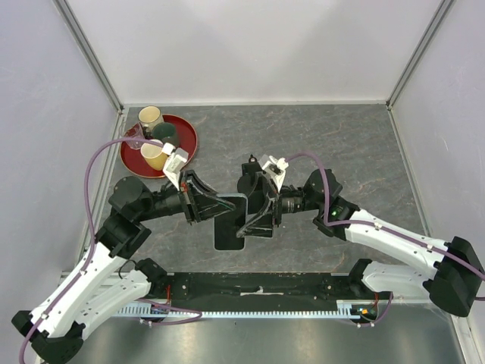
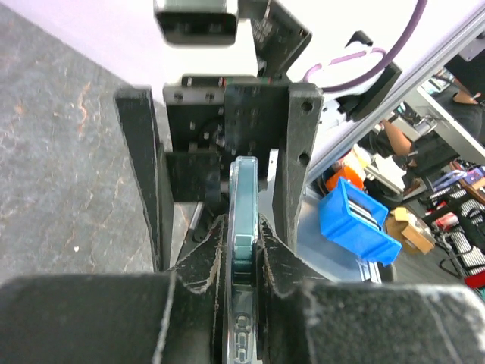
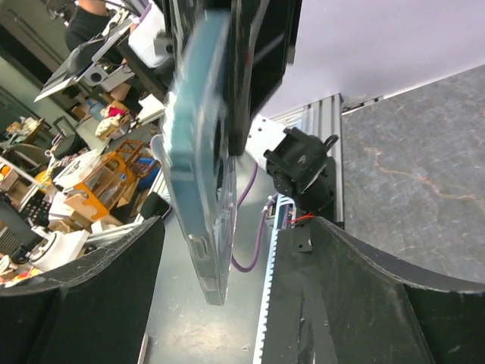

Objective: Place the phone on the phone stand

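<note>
phone: held between both arms, over the table middle, toward its near edge | left fingers: clamped on its broad faces, bearing it | right fingers: wide, straddling it untouched, likely a handover for a better placing grip | phone stand: not made out, perhaps behind the arms

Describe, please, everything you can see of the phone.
The phone is a thin black slab with rounded corners, its edge teal inside what looks like a clear case. It hangs above the table, clamped edge-on in the left pincer. The right pincer stands open around it, apparently not touching.
</note>
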`<state>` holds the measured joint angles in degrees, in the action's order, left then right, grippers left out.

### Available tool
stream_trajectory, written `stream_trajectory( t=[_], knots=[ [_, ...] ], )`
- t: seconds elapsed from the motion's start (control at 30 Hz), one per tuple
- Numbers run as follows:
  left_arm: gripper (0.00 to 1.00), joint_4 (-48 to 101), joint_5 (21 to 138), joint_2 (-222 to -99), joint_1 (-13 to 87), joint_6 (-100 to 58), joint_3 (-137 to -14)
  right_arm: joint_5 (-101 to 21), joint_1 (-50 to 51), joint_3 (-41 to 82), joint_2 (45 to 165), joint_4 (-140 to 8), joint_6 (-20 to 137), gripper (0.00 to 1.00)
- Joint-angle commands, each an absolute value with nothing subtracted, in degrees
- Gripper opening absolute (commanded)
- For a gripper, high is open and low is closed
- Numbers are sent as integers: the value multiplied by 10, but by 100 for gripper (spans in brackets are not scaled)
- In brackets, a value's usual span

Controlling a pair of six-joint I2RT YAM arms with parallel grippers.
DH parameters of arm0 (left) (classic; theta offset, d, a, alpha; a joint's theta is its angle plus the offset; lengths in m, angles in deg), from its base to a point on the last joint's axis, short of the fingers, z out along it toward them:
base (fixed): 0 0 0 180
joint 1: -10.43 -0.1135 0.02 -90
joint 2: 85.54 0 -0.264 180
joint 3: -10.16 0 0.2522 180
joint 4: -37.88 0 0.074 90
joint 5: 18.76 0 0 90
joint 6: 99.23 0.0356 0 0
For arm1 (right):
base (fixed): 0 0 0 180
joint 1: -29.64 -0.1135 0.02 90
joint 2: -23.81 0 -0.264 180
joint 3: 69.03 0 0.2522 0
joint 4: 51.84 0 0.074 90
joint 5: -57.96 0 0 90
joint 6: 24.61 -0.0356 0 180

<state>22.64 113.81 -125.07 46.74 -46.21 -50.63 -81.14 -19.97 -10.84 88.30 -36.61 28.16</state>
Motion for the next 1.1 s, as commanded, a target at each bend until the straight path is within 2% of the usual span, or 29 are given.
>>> stream_trajectory(
  t=[0.0, 0.13, 0.3, 0.4, 0.43, 0.5, 0.53, 0.57, 0.6, 0.7, 0.83, 0.97, 1.07],
  knots=[
    [2, 321, 1095, -1229, 470, -517, -501, -763, -236, -125, 889, -308, 274, 85],
    [2, 336, 1087, -1221, 470, -524, -499, -734, -261, -140, 899, -262, 248, 81],
    [2, 354, 1074, -1212, 470, -541, -493, -714, -277, -150, 920, -170, 203, 65],
    [2, 370, 1063, -1207, 470, -555, -488, -704, -285, -150, 925, -160, 201, 48],
    [2, 372, 1063, -1206, 470, -556, -487, -698, -288, -151, 925, -159, 200, 31],
    [2, 365, 1070, -1209, 470, -556, -491, -692, -287, -152, 923, -163, 203, 7],
    [4, 326, 1073, -1217, 470, -549, -498, -687, -288, -153, 920, -170, 207, 0],
    [11, 300, 1086, -1223, 470, -540, -509, -689, -288, -153, 915, -180, 211, 0],
    [32, 267, 1093, -1231, 470, -516, -533, -691, -287, -153, 914, -182, 214, 0],
    [62, 211, 1139, -1252, 469, -495, -555, -708, -288, -155, 899, -197, 228, 0],
    [62, 190, 1188, -1261, 470, -489, -562, -728, -287, -141, 879, -256, 267, 0],
    [44, 138, 1213, -1280, 470, -456, -585, -734, -288, -117, 860, -353, 322, 0],
    [40, 124, 1227, -1290, 470, -445, -594, -738, -287, -105, 859, -382, 334, 0]
  ],
)
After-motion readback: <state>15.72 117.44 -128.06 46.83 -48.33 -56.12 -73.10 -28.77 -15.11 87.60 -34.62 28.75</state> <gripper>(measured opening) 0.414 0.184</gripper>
